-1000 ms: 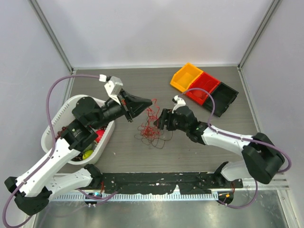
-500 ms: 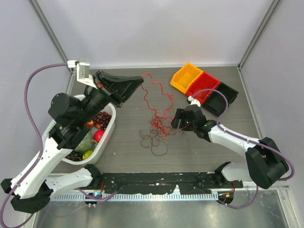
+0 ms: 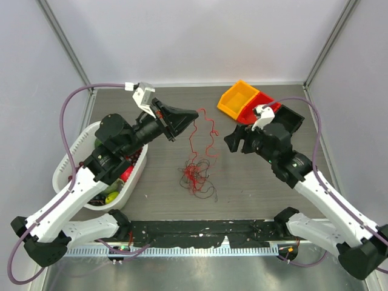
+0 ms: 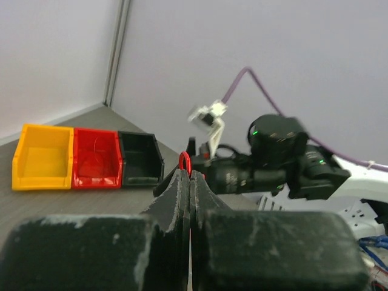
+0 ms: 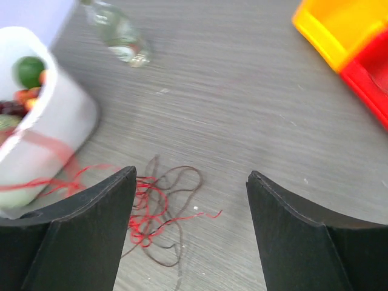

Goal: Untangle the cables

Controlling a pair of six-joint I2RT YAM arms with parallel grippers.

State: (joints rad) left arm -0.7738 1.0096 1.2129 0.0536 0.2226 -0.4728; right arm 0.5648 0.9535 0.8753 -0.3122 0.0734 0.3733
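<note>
The left fingers (image 3: 193, 113) are raised above the table (image 3: 242, 182), left of its middle, and pressed shut on a red cable (image 4: 185, 162). In the left wrist view a small red loop pokes up just above the closed tips. From there the red strand hangs down in loose waves to the rest of the cables (image 3: 195, 177), which lie in a small heap on the table near its middle, between the two arms. The heap is a mix of red curls and dark brown loops (image 3: 207, 191), with the brown ones spreading out on the near side.

The right fingers (image 3: 231, 143) are up off the table to the right of the heap, spread wide apart with nothing between them. In the right wrist view the heap lies below them, towards the left finger, and no strand touches either finger.

A white basket (image 3: 68, 159) of fruit stands at the left edge of the table, partly under the left arm. At the far right, an orange bin (image 3: 237, 98), a red bin (image 3: 262, 103) and a black bin (image 3: 293, 120) sit side by side in a row. The right wrist view also shows a clear bottle (image 5: 118, 31) standing on the table beyond the basket.
</note>
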